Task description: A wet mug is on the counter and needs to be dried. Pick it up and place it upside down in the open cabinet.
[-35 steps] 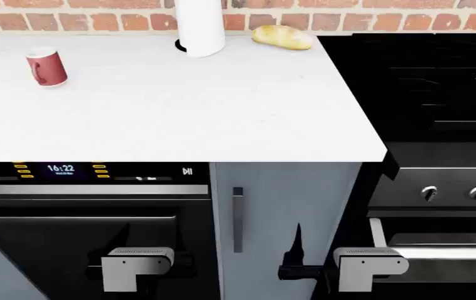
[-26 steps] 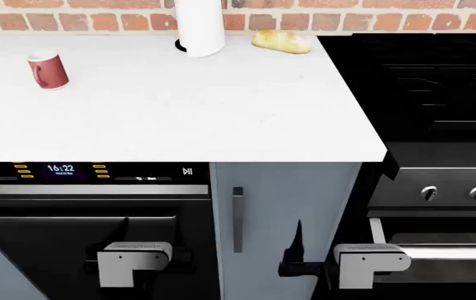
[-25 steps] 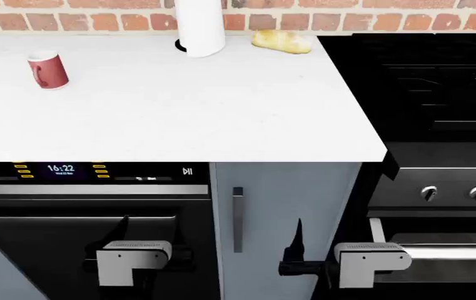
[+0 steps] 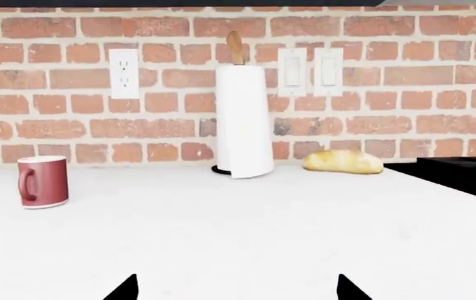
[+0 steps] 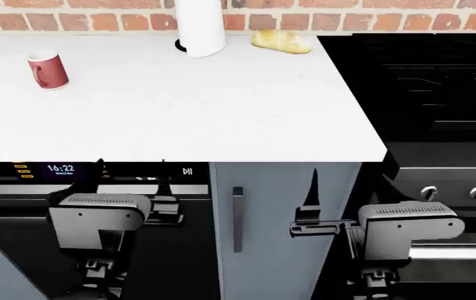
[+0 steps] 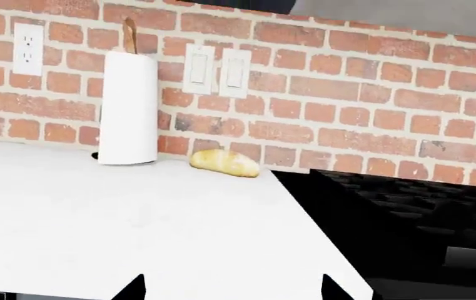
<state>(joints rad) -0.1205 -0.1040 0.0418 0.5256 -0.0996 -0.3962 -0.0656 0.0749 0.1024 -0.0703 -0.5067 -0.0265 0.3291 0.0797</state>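
Counter (image 5: 179,119), as I see it: mug (image 5: 48,70) upright near the back-left corner, handle side-on in my left wrist view; paper-towel roll (image 5: 200,25) at the back edge; bread loaf (image 5: 282,40) beside it near the back-right corner, next to the black stovetop (image 5: 425,81). Left end effector (image 5: 131,169) and right end effector (image 5: 311,187): both below the counter's front edge, in front of the lower appliances, fingers spread apart and empty, well apart from the mug.
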